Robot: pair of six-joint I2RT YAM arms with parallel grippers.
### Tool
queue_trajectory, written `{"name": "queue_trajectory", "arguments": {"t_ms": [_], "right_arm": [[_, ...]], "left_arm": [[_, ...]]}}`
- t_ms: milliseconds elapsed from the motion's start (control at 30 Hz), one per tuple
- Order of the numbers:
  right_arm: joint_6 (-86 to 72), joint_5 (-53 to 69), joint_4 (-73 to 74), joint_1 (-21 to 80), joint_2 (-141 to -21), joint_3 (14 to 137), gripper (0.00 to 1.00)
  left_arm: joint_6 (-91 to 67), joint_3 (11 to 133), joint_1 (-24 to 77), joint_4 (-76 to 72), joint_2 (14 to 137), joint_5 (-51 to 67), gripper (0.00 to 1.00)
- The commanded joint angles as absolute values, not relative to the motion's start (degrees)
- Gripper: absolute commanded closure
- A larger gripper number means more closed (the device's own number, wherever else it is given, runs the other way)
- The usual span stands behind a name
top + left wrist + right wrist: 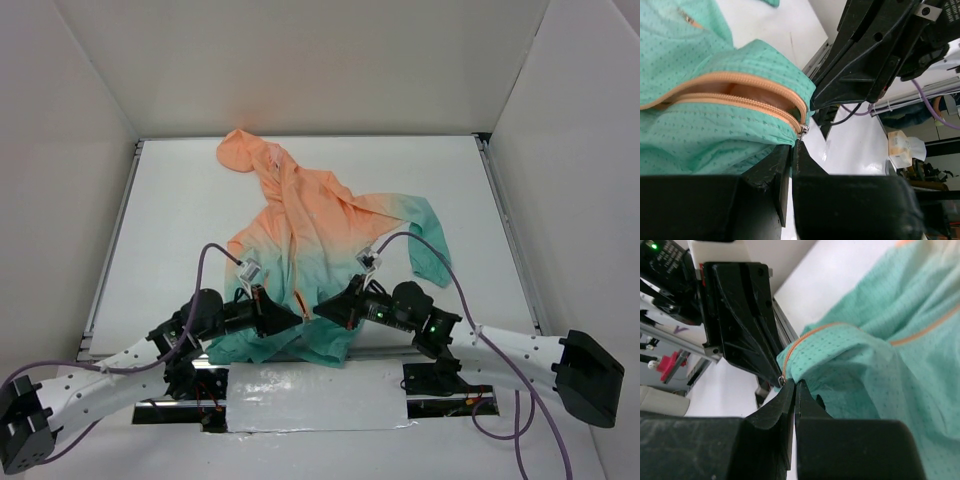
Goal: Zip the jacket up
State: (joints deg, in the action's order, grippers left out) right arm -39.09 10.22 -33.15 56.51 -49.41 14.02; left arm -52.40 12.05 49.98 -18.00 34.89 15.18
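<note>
- The jacket [300, 240]: one. It is thin cloth, peach fading to teal, and lies on the table with its hood far from both sets of jaws and its teal hem lifted and bunched right at their tips. It is judged light, limp and quick to bunch. It will fold rather than resist, so the hem likely needs holding taut while the zipper is drawn.
- Zipper [740, 100]: one, orange. Its two rows of teeth stand parted just beyond the left tips and meet at the hem end. It is judged the only firm part of the garment.
- Slider [802, 131]: one small metal piece, just above the left tips. A similar glint sits just beside the right tips in the right wrist view. This is judged the place to take hold for pulling. It is small and probably slippery, so the other jaws should anchor the hem corner beside it.
- Left gripper [792, 147]: one. Its jaws are pressed together, with the tips at the hem edge under the slider. Whether a fold of cloth lies between them cannot be told.
- Right gripper [794, 386]: one. Its jaws are pressed together, with the tips against the hem corner at the zipper's end. Whether cloth is caught between them is likewise unclear.
- The two grippers face each other, nearly tip to tip, across the zipper's bottom.
- Table [180, 200]: one, white, beneath the jacket and both sets of jaws.
</note>
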Motion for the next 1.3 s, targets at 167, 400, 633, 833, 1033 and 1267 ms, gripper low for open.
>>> {"name": "queue_trajectory", "arguments": {"t_ms": [167, 400, 633, 833, 1033, 1267], "right_arm": [[-43.7, 2.3, -35.1, 57.8, -52.0, 10.6, 1.0], [-48.0, -1.9, -35.2, 57.9, -60.9, 10.9, 1.0], [-50.9, -5.9, -30.1, 58.2, -63.9, 12.8, 1.0], [-51.2, -7.6, -24.4, 58.6, -69.3, 16.7, 1.0], [-50.9, -7.5, -23.8, 61.0, -73.3, 18.9, 0.99], [-47.5, -5.7, -24.1, 62.8, -69.0, 18.9, 0.79]], "left_arm": [[-53.1, 6.4, 50.6, -12.6, 34.7, 15.5, 1.0], [-52.2, 4.6, 50.6, -17.1, 43.7, 15.3, 1.0], [-52.6, 2.0, 50.8, -23.1, 49.8, 16.0, 1.0], [-52.3, 1.5, 50.7, -21.6, 50.3, 14.3, 0.98], [-53.0, 0.7, 51.2, -23.2, 53.9, 13.5, 0.98], [-53.1, 0.5, 51.2, -25.2, 54.3, 13.8, 0.99]]}}
